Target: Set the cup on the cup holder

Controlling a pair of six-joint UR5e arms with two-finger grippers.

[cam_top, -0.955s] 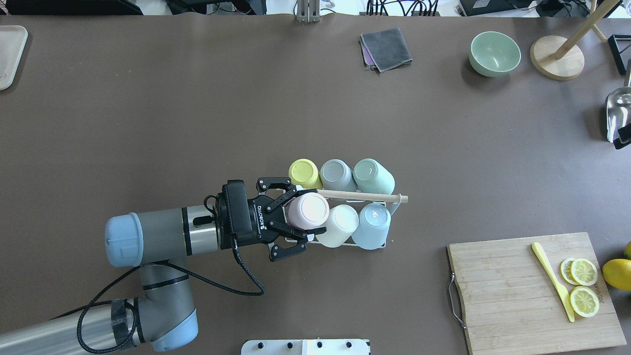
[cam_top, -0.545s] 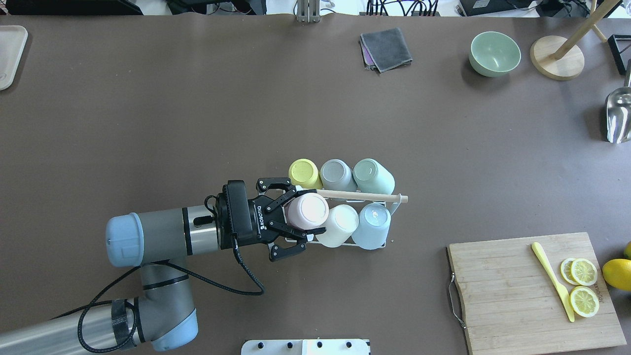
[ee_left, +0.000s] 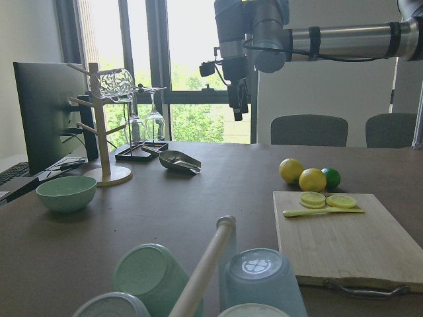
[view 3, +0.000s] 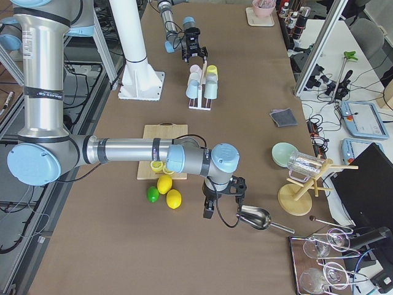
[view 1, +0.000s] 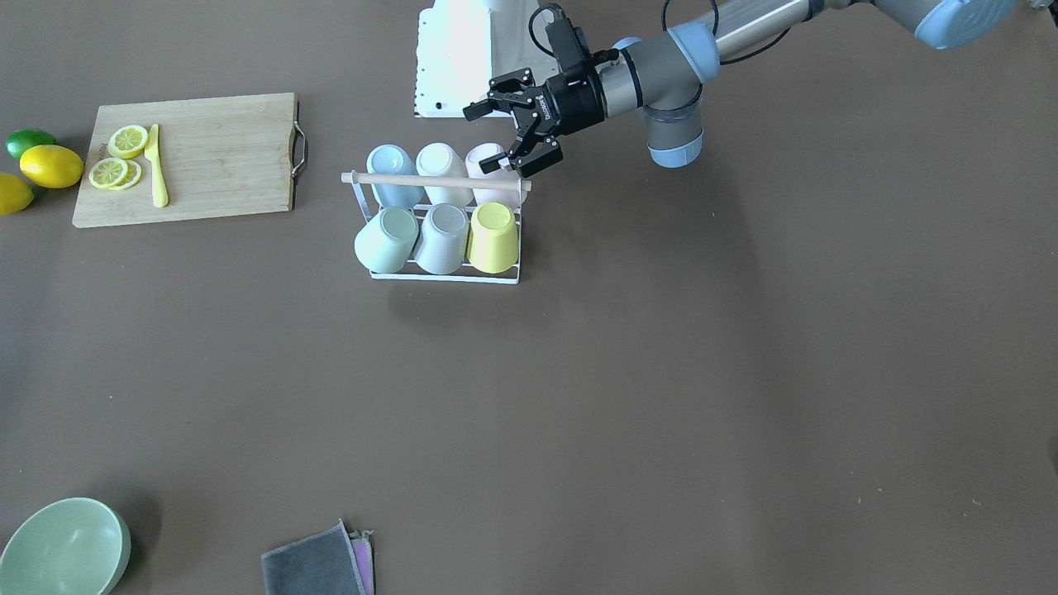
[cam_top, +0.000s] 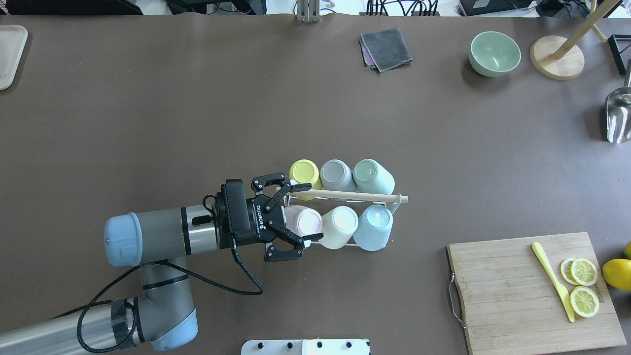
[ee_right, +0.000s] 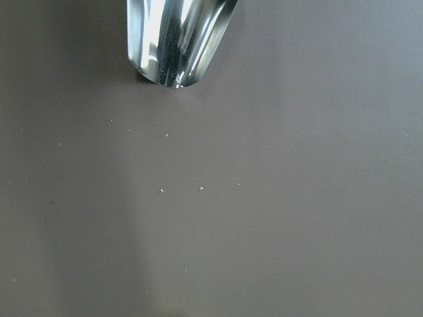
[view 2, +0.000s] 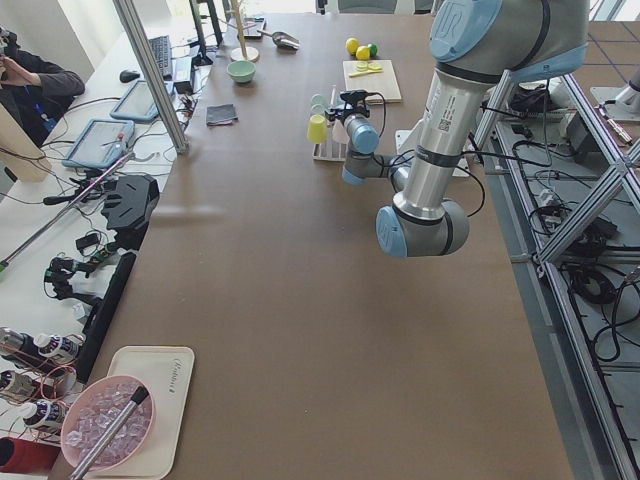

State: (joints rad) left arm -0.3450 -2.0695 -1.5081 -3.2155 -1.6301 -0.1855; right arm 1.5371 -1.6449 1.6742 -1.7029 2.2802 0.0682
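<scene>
The left gripper (cam_top: pixel 306 213) is held spread wide at the left end of the small white wire cup holder (view 1: pixel 445 278). Its two black fingers are set on either side of a pale pink cup (cam_top: pixel 303 222). The far finger is seen clear of the cup's wall, while the near one lies close beside it, and contact there cannot be judged. The cup is not clamped.

The pale pink cup is seated mouth down on the holder, at the left end of the near row. Beside it to the right are lined up a cream cup (cam_top: pixel 337 226) and a pale blue cup (cam_top: pixel 373 227). The far row is filled by a yellow cup (cam_top: pixel 304 172), a grey cup (cam_top: pixel 336 175) and a mint green cup (cam_top: pixel 373 176). Between the two rows a light wooden rod (cam_top: pixel 362 196) is carried across the top.

Further right and nearer, a wooden cutting board (cam_top: pixel 512 291) is laid with lemon slices (cam_top: pixel 584 286) and a yellow knife (cam_top: pixel 552 281). At the far side a folded grey cloth (cam_top: pixel 386 48) and a pale green bowl (cam_top: pixel 494 53) are found.

The right gripper (view 3: pixel 209 208) is hung near a shiny steel scoop (view 3: pixel 255 218) at the table's right end — it is held open.
</scene>
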